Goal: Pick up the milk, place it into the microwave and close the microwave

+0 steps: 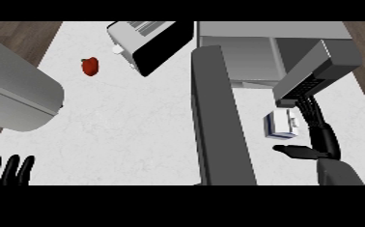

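Observation:
The milk (279, 124), a small white and blue carton, sits just in front of the microwave (242, 59), right of its open door (217, 120). The dark grey door swings out toward me across the middle of the counter. My right hand (318, 146) is just right of the carton, not yet touching it. Its fingers (314, 117) run straight up along the carton and its thumb points left just below it, not curled round it. My left hand (16, 170) rests open at the lower left edge, fingers up, far from the milk.
A silver toaster (146, 42) stands at the back centre, with a small red fruit (91, 66) to its left. A large grey rounded object (25, 100) fills the left side. The white counter (128, 134) lies between it and the door.

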Motion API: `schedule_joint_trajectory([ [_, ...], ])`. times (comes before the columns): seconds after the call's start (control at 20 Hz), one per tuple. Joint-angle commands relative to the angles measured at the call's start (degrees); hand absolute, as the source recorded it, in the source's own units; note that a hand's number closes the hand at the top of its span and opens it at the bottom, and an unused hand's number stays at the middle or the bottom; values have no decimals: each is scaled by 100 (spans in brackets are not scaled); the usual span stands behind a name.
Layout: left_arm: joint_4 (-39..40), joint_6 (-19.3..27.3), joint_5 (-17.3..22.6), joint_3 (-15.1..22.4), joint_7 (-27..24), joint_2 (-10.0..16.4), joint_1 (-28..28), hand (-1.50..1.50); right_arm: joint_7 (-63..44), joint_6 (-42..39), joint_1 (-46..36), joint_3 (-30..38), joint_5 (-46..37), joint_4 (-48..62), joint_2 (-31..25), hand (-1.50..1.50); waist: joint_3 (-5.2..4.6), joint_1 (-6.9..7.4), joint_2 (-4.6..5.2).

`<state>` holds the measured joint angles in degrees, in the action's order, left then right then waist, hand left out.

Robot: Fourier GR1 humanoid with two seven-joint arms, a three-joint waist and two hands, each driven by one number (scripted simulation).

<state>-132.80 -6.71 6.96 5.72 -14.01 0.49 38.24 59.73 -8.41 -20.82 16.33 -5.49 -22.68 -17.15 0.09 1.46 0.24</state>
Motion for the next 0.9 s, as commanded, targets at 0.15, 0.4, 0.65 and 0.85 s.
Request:
schedule_joint_trajectory([
  [0.15,149,-30,15,-34,-4,22,-36,-150,765,-1838,47,-672,-203,-29,144,-150,17,17,5],
  [0.4,155,-78,217,-258,1,87,-134,-150,965,-1287,-126,-577,32,-240,288,150,12,9,12],
  [0.65,314,85,148,-142,115,-45,-394,-150,1112,-28,-24,-285,140,-542,524,150,5,-64,6],
  [0.85,297,-68,77,-56,-3,-37,-136,-150,1048,-506,141,-524,233,-1050,809,150,-2,-90,-28],
])
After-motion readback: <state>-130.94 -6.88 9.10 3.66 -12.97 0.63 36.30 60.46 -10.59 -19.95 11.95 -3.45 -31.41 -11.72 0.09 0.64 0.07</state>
